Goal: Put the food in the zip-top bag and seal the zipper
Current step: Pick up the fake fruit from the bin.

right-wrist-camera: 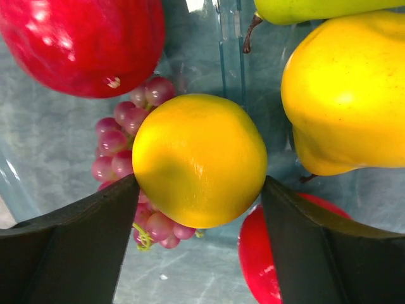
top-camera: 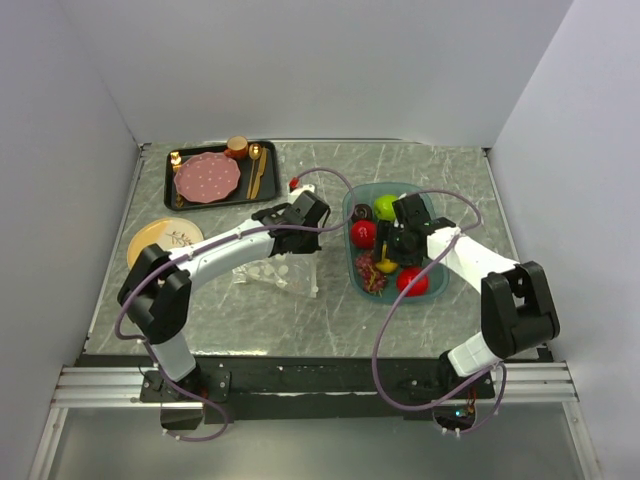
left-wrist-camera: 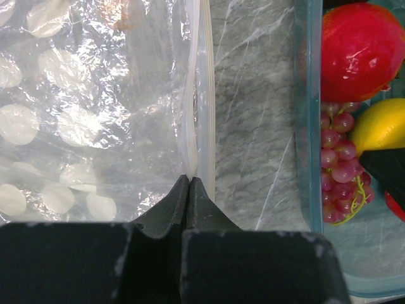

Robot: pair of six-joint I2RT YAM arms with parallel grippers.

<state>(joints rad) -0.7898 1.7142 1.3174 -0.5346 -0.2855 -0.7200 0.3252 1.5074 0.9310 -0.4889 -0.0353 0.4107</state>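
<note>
The clear zip-top bag (top-camera: 268, 270) is held up left of the teal tray (top-camera: 441, 285). My left gripper (top-camera: 318, 228) is shut on the bag's white zipper strip (left-wrist-camera: 204, 95), pinched at its tips (left-wrist-camera: 190, 178). The food sits in the tray: a green fruit (top-camera: 386, 207), a dark brown ball (top-camera: 361, 211), red balls (top-camera: 363, 233) and a dark red grape bunch (top-camera: 372, 275). My right gripper (top-camera: 392, 245) is in the tray, its fingers closing on both sides of a yellow-orange ball (right-wrist-camera: 199, 158), above the grapes (right-wrist-camera: 117, 145). A yellow fruit (right-wrist-camera: 345, 95) lies beside it.
A black tray (top-camera: 262, 190) at the back left holds a pink dotted plate (top-camera: 207, 177), an orange cup (top-camera: 237, 147) and gold cutlery. A yellow plate (top-camera: 163, 238) lies at the left edge. A small red piece (top-camera: 294, 184) lies behind the left gripper. White walls enclose the table.
</note>
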